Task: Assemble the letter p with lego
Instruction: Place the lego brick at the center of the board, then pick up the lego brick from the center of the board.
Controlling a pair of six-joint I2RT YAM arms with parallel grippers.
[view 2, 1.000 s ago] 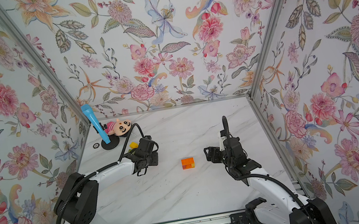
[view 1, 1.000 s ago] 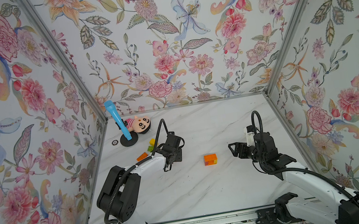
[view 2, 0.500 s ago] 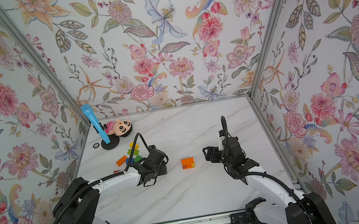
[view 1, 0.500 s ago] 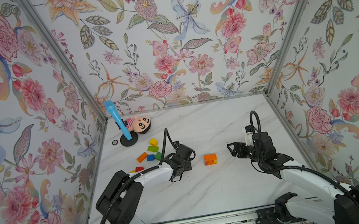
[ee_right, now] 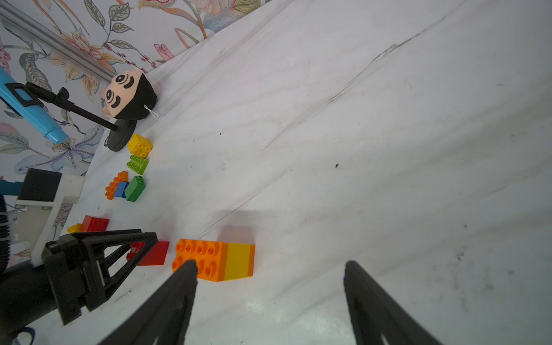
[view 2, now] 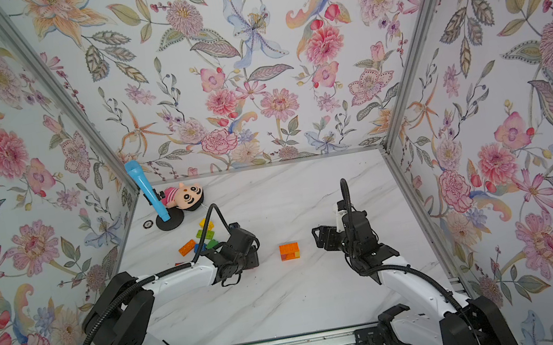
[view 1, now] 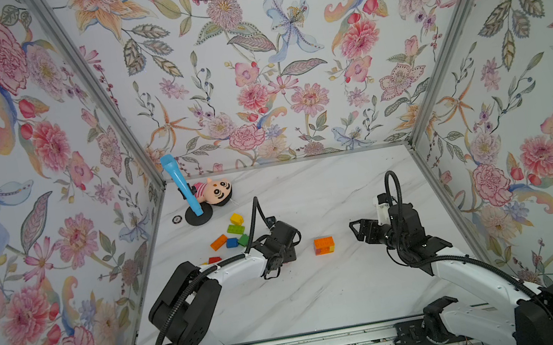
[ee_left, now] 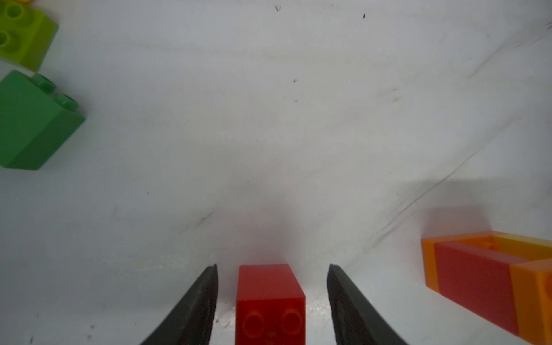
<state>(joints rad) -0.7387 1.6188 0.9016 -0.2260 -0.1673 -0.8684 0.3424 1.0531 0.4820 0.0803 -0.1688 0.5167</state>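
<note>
A red lego brick (ee_left: 270,295) stands upright on the white table between the fingers of my left gripper (ee_left: 271,265). The jaws stand open, with a gap on each side of the brick. To its right sits a stack of orange, yellow and red lego (view 1: 324,245), also visible in the right wrist view (ee_right: 215,260). My right gripper (view 1: 355,230) hovers open and empty just right of that stack. Loose lego lies behind the left gripper: yellow (view 1: 236,219), light green (view 1: 235,229), orange (view 1: 218,242), blue (view 1: 232,242), green (view 1: 243,240) and red (view 1: 214,259).
A plush doll (view 1: 215,191) lies in the back left corner beside a blue microphone (view 1: 181,182) on a black round stand (view 1: 199,216). A small ring (view 1: 177,219) lies near the left wall. Floral walls close in three sides of the table.
My left gripper moved from the loose pile rightward and toward the front with the red brick, then opened, leaving the brick on the table. The right arm barely moved.
</note>
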